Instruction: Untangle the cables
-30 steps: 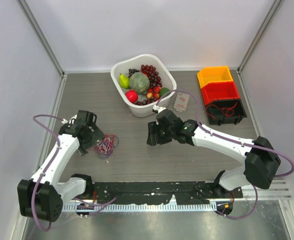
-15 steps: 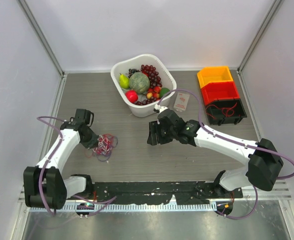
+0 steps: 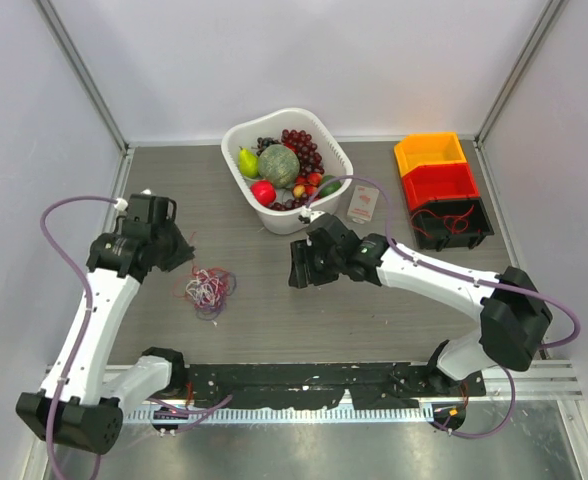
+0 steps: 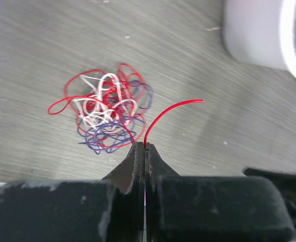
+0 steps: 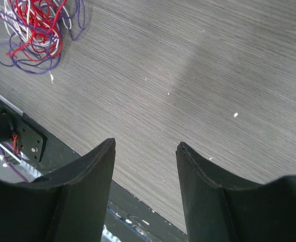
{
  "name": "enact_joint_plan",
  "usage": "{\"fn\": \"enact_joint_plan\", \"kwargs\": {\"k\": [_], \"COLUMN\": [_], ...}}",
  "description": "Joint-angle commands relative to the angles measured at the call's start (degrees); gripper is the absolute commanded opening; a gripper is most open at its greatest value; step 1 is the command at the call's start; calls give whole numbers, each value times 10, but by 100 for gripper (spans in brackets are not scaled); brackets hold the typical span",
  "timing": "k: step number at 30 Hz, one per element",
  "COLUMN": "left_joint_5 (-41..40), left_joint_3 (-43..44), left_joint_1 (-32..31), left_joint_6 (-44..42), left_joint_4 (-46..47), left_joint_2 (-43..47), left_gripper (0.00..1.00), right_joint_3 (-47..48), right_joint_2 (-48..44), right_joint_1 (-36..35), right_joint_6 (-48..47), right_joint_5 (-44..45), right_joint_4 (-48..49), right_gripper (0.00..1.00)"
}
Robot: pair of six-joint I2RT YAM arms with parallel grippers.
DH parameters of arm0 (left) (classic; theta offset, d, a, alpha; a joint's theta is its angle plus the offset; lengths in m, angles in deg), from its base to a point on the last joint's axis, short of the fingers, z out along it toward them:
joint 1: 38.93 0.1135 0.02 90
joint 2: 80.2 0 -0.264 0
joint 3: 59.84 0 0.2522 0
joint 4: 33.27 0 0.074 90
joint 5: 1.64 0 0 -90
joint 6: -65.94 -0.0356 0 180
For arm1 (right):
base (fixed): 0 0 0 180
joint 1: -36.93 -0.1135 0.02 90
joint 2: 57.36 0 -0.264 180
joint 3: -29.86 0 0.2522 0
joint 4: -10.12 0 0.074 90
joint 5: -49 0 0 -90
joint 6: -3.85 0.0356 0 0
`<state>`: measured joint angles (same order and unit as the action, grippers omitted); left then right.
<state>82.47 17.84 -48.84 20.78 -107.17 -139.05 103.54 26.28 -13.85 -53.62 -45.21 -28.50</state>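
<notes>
Left gripper [image 4: 145, 147] clamps a red wire [image 4: 168, 108], right gripper [image 5: 145, 151] gapes; pulling may slip it or drag the centre-left cables [image 4: 105, 113]

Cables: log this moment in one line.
left gripper: jaws shut on red cable | right gripper: jaws open, empty | cables: bunched on table, tangled

Left wrist view: the basket [image 4: 253, 30] at the table's far edge is blurred and cropped. The red cable [image 4: 164, 112] has one end sticking out of the left gripper [image 4: 145, 148]. Right wrist view: the cables [image 5: 32, 30] are partly cropped.
</notes>
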Motion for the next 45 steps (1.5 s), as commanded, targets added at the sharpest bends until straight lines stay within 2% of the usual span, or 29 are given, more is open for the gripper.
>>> {"fn": "enact_joint_plan", "kwargs": {"k": [1,4,10,16,22,35,39,41,42,43,45], "left_joint_5": [56,140,199,279,287,293,285,280,273,260,225], "left_joint_3": [62,121,233,251,275,255,269,276,279,284,291], "left_joint_1": [-29,-47,-53,-52,-52,-52,-53,-53,-52,-52,-52], "left_joint_6": [-37,-36,-23,24,31,50,47,41,36,28,10], "left_joint_4": [-17,6,64,132,166,151,146,140,132,118,82], "left_joint_2": [33,38,42,39,53,63,63,59,58,56,54], "left_gripper": [0,0,0,0,0,0,0,0,0,2,26], "right_joint_3": [41,42,44,72,130,213,226,234,249,259,304], "right_joint_2": [6,1,-14,-31,-7,51,72,74,74,73,66], "right_joint_1": [-1,-2,-1,-3,-8,-43,-64,-76,-77,-77,-77], "right_joint_6": [-10,-12,-29,-28,-27,-56,-33,-26,-14,-10,1], "right_joint_5": [-5,-2,-42,-111,-147,-164,-170,-158,-157,-150,-128], "right_joint_4": [17,28,69,175,232,309,333,320,315,296,262], "right_gripper": [57,57,57,59,61,62,53,33,13,4,1]}}
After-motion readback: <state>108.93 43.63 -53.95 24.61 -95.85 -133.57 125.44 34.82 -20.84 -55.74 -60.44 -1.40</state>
